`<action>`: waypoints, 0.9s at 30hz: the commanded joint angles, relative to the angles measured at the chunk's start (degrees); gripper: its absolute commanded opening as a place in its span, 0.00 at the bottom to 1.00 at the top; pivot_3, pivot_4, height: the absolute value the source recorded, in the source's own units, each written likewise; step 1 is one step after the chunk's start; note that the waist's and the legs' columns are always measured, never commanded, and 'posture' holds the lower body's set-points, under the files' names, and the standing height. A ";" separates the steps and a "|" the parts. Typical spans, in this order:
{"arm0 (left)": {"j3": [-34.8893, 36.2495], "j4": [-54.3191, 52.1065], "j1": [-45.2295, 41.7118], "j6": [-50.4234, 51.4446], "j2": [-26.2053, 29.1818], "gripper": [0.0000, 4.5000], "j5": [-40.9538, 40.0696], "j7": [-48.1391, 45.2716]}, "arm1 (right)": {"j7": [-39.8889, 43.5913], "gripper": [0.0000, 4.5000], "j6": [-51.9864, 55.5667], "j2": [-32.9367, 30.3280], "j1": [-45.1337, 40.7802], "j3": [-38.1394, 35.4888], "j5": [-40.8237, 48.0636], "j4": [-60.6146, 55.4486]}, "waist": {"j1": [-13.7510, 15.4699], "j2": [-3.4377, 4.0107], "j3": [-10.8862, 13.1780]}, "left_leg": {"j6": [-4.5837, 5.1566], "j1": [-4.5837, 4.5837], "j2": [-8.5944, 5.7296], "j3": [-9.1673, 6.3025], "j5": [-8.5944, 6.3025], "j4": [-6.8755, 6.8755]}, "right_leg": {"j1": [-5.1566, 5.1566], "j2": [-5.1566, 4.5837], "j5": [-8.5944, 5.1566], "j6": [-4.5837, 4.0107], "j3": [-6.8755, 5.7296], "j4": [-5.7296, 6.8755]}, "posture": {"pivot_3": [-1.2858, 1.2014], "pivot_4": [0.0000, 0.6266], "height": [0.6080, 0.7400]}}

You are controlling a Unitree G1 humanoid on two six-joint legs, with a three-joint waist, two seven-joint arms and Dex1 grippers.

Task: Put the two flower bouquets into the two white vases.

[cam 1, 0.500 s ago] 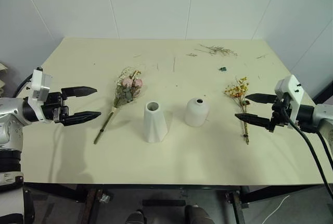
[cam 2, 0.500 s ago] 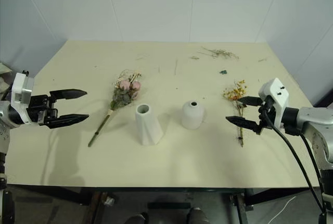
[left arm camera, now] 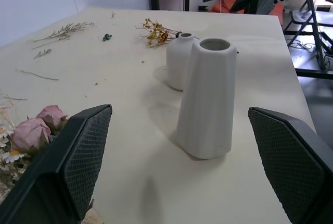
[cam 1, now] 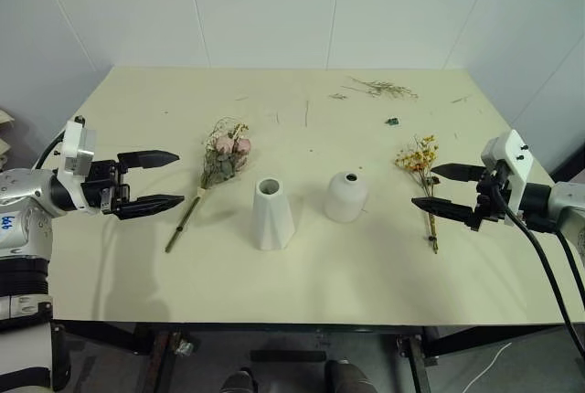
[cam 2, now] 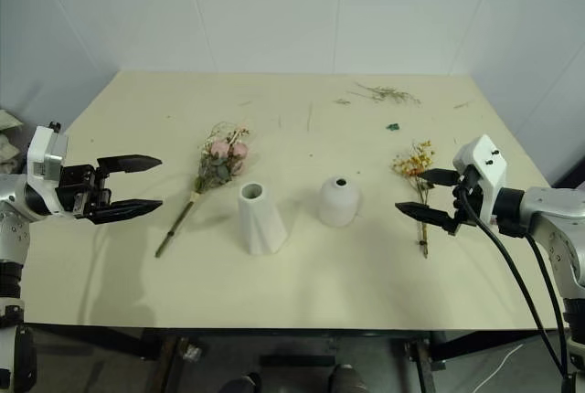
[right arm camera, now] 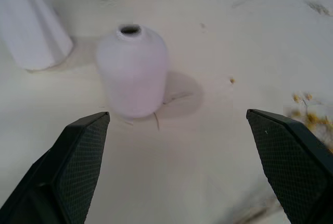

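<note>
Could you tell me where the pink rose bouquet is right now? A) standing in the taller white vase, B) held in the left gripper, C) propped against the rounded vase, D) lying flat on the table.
D: the pink rose bouquet lies flat on the table, between the open left gripper and the taller white vase.

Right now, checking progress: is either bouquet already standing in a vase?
No, the rose bouquet and the yellow spray both lie flat on the table, apart from both vases.

Cream table (cam 1: 302,292) bears two vases (cam 1: 273,214), two bouquets (cam 1: 219,163), twigs (cam 1: 384,89)
</note>
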 commanded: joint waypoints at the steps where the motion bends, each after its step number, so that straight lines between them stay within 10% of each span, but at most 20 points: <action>1: 1.71 -1.73 0.66 1.62 1.84 1.00 -3.33 -6.01 | -3.00 0.99 3.98 -1.02 -2.96 0.64 -1.21 -0.87 | -0.12 0.00 0.00 | 0.01 0.01 0.01 0.00 0.00 0.00 | -0.01 0.01 0.00 -0.01 0.00 0.01 | 0.52 0.24 1.00; 14: 1.30 -2.89 -1.07 3.75 0.83 1.00 -9.11 -6.45 | -27.57 0.99 24.99 9.53 -14.14 3.26 -10.01 7.41 | -0.01 -0.01 0.00 | 0.00 0.00 0.00 0.00 0.00 0.03 | -0.02 0.00 -0.01 -0.04 0.00 0.04 | 0.52 0.24 1.00; 27: 2.41 -3.83 -0.06 5.12 2.23 1.00 -11.17 -6.20 | -32.88 0.99 37.46 12.79 -18.06 5.71 -12.07 11.65 | -0.04 -0.01 -0.01 | 0.05 -0.01 0.00 -0.01 -0.03 -0.05 | -0.04 0.00 -0.04 -0.03 0.00 0.03 | 0.52 0.24 1.00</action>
